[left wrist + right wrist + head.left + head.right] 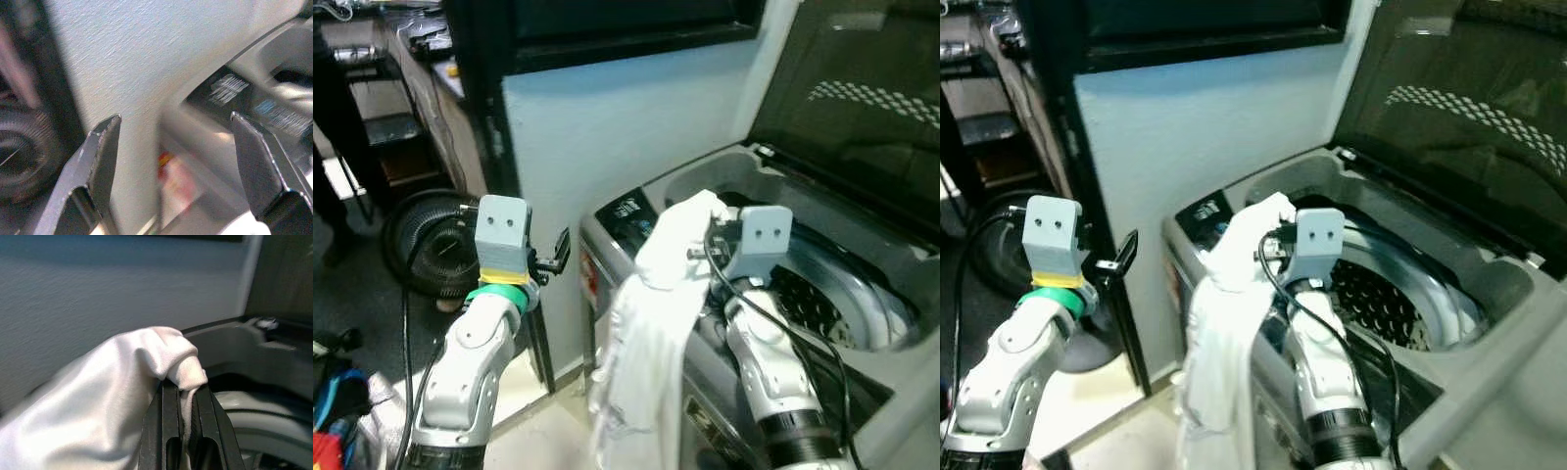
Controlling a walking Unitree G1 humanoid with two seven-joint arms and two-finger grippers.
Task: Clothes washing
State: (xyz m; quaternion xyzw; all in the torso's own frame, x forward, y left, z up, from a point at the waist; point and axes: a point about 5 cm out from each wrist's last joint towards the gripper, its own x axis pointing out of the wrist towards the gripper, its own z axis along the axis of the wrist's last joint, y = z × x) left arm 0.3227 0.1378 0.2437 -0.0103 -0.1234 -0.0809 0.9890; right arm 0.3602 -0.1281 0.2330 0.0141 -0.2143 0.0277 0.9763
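1. White garment (656,323) pinched at its top by the right gripper (182,382), bunched up at the washer's front-left corner, just over the control panel (625,209)
2. Rest of the cloth draped down the front of the washing machine (862,294), trailing toward the floor, clearly outside the tub
3. Right claw clamped tight on a fold of the fabric, fingers (168,421) squeezed together with the cloth puffing out above them in the right wrist view
4. Right arm (769,362) reaching up from below, grey wrist block sitting over the near rim of the tub
5. Drum (1381,299) visible beside that arm, metal with rows of holes, no laundry to be seen in the part that shows
6. Lid (862,88) swung up and standing open at the back, dark and tinted
7. Left gripper (556,257) held up well to the left of the machine, near the dark edge of the pale wall (597,127), grasping nothing
8. Left claw spread wide, two fingers (98,161) far apart in the left wrist view, with blurry wall and washer panel between them
9. Round black fan (431,245) down on the floor further left, behind the left arm
10. Shelving and clutter along the far left, too dim and blurry to make out much
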